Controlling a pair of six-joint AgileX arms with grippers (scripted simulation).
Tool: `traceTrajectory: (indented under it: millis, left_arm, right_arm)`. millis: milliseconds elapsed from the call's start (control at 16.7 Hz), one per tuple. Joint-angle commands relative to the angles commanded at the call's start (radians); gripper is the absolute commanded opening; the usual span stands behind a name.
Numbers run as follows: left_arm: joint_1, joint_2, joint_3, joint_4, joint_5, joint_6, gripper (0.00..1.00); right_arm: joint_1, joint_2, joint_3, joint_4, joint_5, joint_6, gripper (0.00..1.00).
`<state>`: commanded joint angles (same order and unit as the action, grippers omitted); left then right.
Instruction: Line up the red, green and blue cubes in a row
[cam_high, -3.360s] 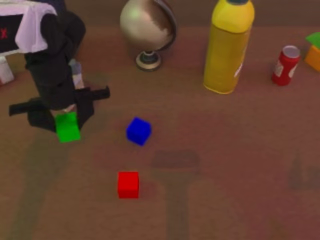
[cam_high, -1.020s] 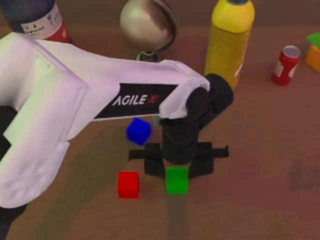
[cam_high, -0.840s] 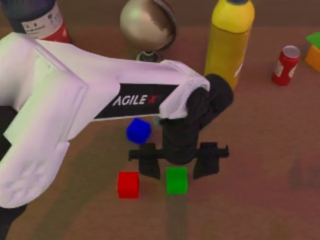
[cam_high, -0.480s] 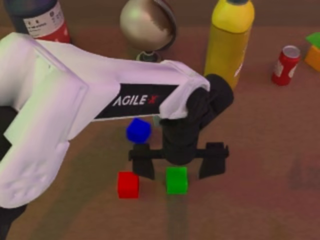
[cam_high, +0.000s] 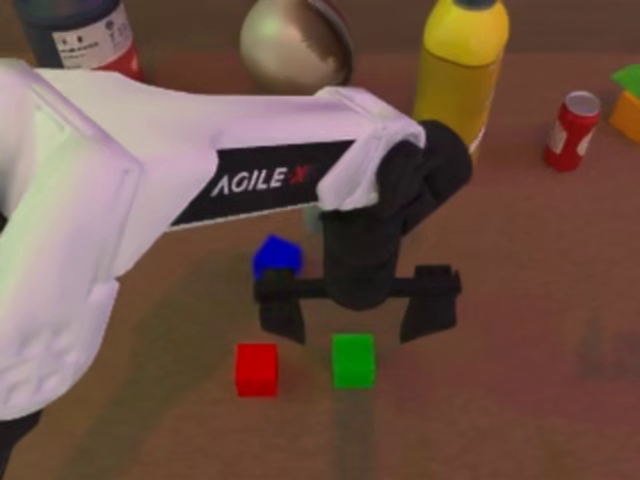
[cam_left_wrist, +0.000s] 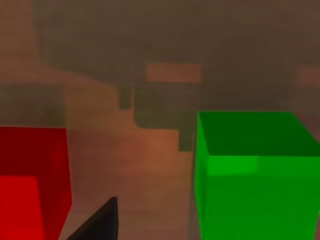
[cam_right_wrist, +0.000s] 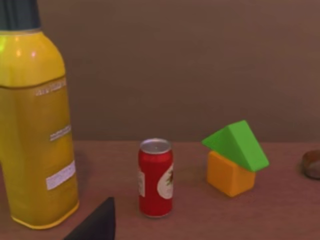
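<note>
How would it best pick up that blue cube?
Probably from straight above, fingers closing on two opposite flat sides. The blue cube sits turned at an angle, so the left gripper, now open over the green cube, would likely need to rotate to match.

The left gripper (cam_high: 357, 312) hangs over the middle of the table (cam_high: 520, 300), fingers spread apart, just behind the green cube (cam_high: 353, 360). The red cube (cam_high: 257, 369) sits just left of the green cube, side by side and apart. The blue cube (cam_high: 276, 256) lies behind them, partly under the gripper. Along the back stand a jar (cam_high: 75, 35), a globe (cam_high: 295, 42) and a bottle (cam_high: 458, 75); the can (cam_high: 571, 130) is to the right, a block house (cam_high: 628, 100) at the right edge.
</note>
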<state>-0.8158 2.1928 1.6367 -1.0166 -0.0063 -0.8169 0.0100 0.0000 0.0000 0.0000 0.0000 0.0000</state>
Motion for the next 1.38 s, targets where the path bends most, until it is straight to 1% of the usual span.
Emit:
traceTrajectory:
  millis: [120, 240, 540, 660, 840, 1200, 1380]
  left_arm:
    - [0.004, -0.027, 0.046, -0.076, -0.001, 0.0, 1.0]
    - [0.008, -0.048, 0.075, -0.116, -0.001, 0.001, 1.0]
    - [0.003, -0.046, 0.077, -0.118, -0.001, 0.004, 1.0]
    - [0.016, -0.036, 0.091, -0.121, -0.001, 0.037, 1.0]
    - [0.062, 0.0, 0.136, -0.135, 0.001, 0.166, 1.0]
    - [0.204, 0.096, 0.254, -0.172, 0.008, 0.573, 1.0]
    - [0.267, 0.13, 0.304, -0.183, 0.01, 0.739, 1.0]
  right_arm:
    - [0.0, 0.0, 0.0, 0.0, 0.0, 0.0, 1.0]
    - [0.0, 0.0, 0.0, 0.0, 0.0, 0.0, 1.0]
    - [0.0, 0.0, 0.0, 0.0, 0.0, 0.0, 1.0]
    - [0.0, 0.0, 0.0, 0.0, 0.0, 0.0, 1.0]
    - [0.0, 0.0, 0.0, 0.0, 0.0, 0.0, 1.0]
    - [0.0, 0.0, 0.0, 0.0, 0.0, 0.0, 1.0]
    - [0.0, 0.0, 0.0, 0.0, 0.0, 0.0, 1.0]
